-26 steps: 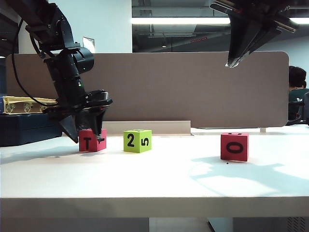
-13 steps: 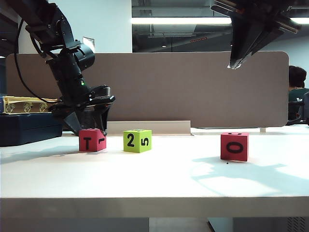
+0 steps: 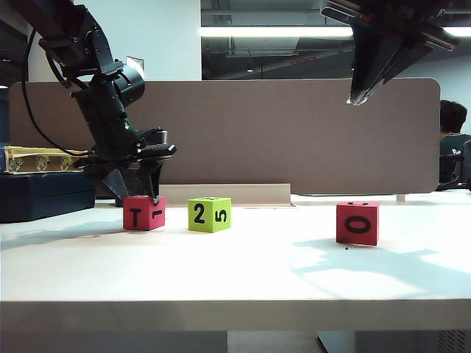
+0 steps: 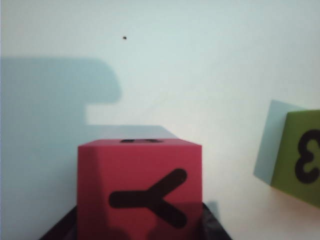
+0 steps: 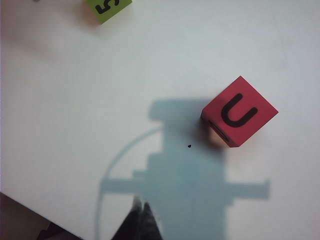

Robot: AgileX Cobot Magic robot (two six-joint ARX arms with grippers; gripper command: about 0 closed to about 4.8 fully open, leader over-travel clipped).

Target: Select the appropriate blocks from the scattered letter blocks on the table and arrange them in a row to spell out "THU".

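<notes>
A pinkish-red letter block [image 3: 143, 213] with a T on its front rests on the table [image 3: 235, 272] at the left. My left gripper [image 3: 136, 195] hangs over its top rear. In the left wrist view its dark fingers press both sides of this block [image 4: 140, 190], around my left gripper [image 4: 140, 225]. The lime-green block [image 3: 210, 214] marked 2 and 5 stands just right of it, also in both wrist views [image 4: 300, 160] [image 5: 106, 7]. The second red block [image 3: 358, 222] stands far right, its top showing a U [image 5: 239, 111]. High above it, my right gripper [image 3: 355, 98] [image 5: 141, 207] is shut and empty.
A beige partition [image 3: 294, 132] runs along the back of the table. A dark case [image 3: 44, 195] sits at the far left. A person [image 3: 452, 125] is behind the partition at the right.
My left gripper tilted up from low around the T block to its top, and its fingers drew closer. The block shifted slightly right and still sits flat. The right arm stayed still.
</notes>
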